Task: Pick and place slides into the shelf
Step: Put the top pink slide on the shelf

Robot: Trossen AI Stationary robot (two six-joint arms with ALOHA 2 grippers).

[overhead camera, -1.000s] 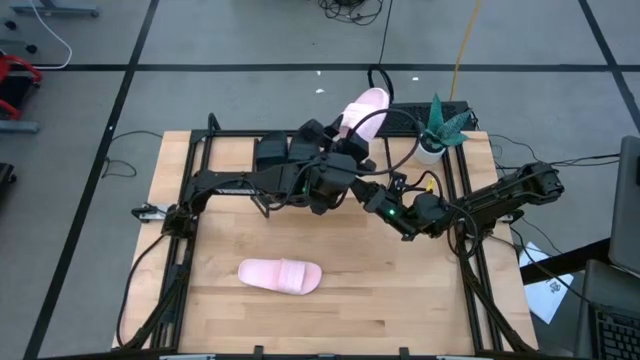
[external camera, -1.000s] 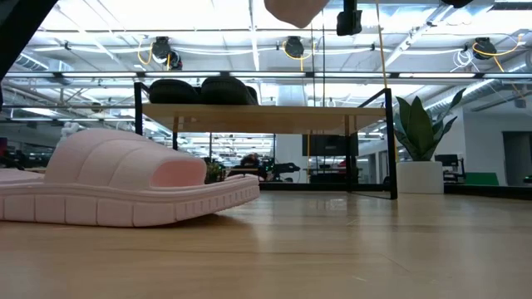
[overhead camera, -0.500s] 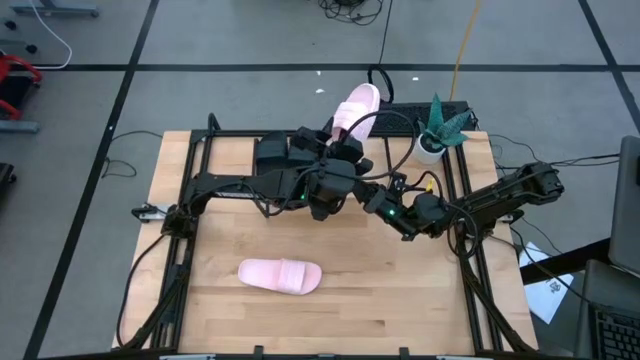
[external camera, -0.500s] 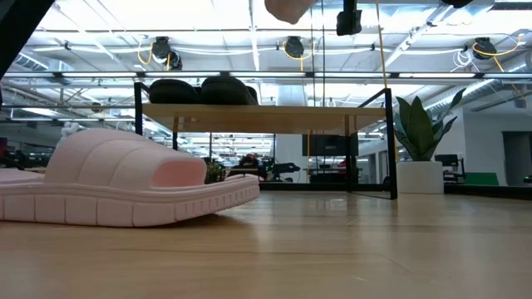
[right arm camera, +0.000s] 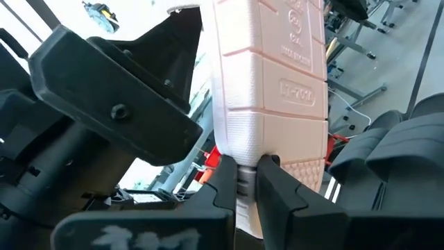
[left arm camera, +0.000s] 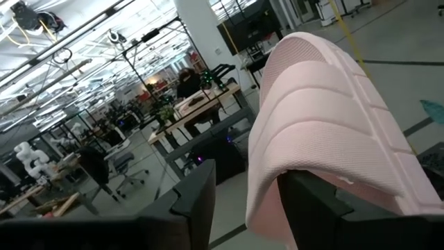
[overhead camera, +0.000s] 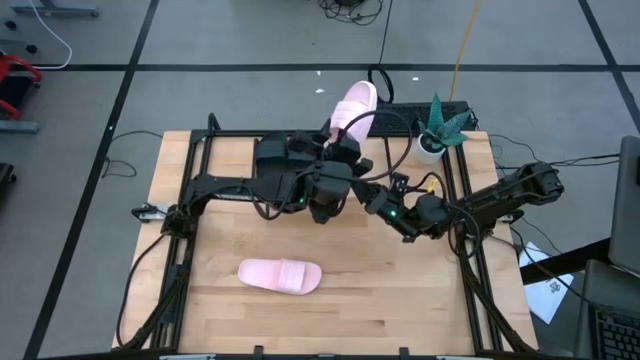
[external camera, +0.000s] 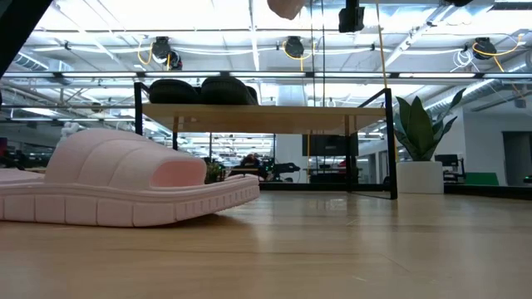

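A: How far along does the job look?

B: About halfway, I'd judge. In the low view the two black slides [external camera: 199, 90] already sit on the shelf [external camera: 266, 109], side by side toward one end of the top board. The rest of the board looks bare.

A: And the pink ones?

B: One pink slide [overhead camera: 280, 275] lies flat on the wooden tabletop [overhead camera: 400, 290], sole down, well apart from the shelf and from both arms. It is untouched. The other, the raised pink slide [overhead camera: 355, 108], is held up in the air over the far edge of the table, near the potted plant [overhead camera: 440, 128].

A: Who has it?

B: Both arms meet there. The left gripper [left arm camera: 246, 201] has it, though only part open: its wrist view shows the slide's wide ribbed strap draped over one finger. The right gripper [right arm camera: 244, 182] is shut on nothing, its fingers just beside the sole, with the tread pattern facing that camera.

A: So it's a handover?

B: It looks like one, or a re-grip; I can't tell which arm is meant to keep it.

A: What's left, then?

B: Setting this slide on the free part of the board beside the black pair, then fetching the last pink one from the tabletop.
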